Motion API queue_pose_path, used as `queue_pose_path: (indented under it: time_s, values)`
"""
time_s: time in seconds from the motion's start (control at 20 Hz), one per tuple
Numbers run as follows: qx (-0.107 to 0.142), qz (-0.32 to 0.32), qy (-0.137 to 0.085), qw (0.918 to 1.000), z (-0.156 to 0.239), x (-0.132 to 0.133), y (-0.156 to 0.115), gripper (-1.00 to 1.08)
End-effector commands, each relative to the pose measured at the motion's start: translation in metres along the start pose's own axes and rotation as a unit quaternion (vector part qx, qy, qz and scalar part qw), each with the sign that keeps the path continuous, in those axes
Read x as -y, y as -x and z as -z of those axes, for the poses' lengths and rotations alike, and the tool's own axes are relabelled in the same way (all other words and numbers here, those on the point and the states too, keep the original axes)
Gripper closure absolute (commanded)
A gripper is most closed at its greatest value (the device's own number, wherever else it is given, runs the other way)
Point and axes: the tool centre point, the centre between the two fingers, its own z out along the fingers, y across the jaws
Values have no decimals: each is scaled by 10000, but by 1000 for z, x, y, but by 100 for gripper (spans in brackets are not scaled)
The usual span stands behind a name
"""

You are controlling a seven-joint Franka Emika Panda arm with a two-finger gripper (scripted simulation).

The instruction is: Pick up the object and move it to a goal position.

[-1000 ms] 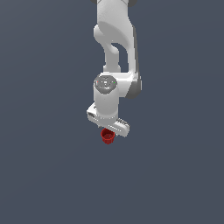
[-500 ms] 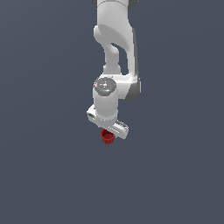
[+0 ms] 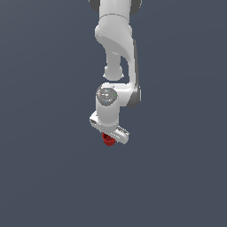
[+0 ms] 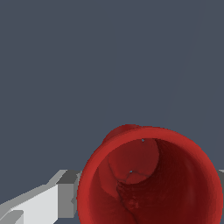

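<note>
The small red cup-like pot [image 3: 107, 140] stands on the ground under my white gripper [image 3: 109, 138] in the middle of the exterior view; only its lower part shows below the hand. In the wrist view the pot [image 4: 151, 175] fills the lower part of the picture, its open mouth facing the camera, with a grey and white finger [image 4: 48, 201] against its side. The other finger barely shows at the picture's edge. The gripper is open around the pot, which still stands on the ground.
The white arm [image 3: 116, 48] comes down from the top of the exterior view. Around it there is only a plain dark grey-blue ground [image 3: 44, 168]. No goal marker shows.
The arm and the pot have stayed almost in place; the hand sits slightly lower and its wrist has turned a little. The pot is not gripped yet.
</note>
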Motion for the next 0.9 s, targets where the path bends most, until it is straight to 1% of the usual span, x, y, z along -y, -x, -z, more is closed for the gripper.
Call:
queue_pose_path:
  time_s: [0.0,0.2,0.25,0.85]
  values:
    - [-4,-4,-2,10000,-9,0,0,-92]
    - [-4,-6,-2,10000,-13,1,-1,-92]
    - [-4,-6,-2,10000,-13,1,-1,108]
    - [-2,-3,-5,10000,-11,2,0,108]
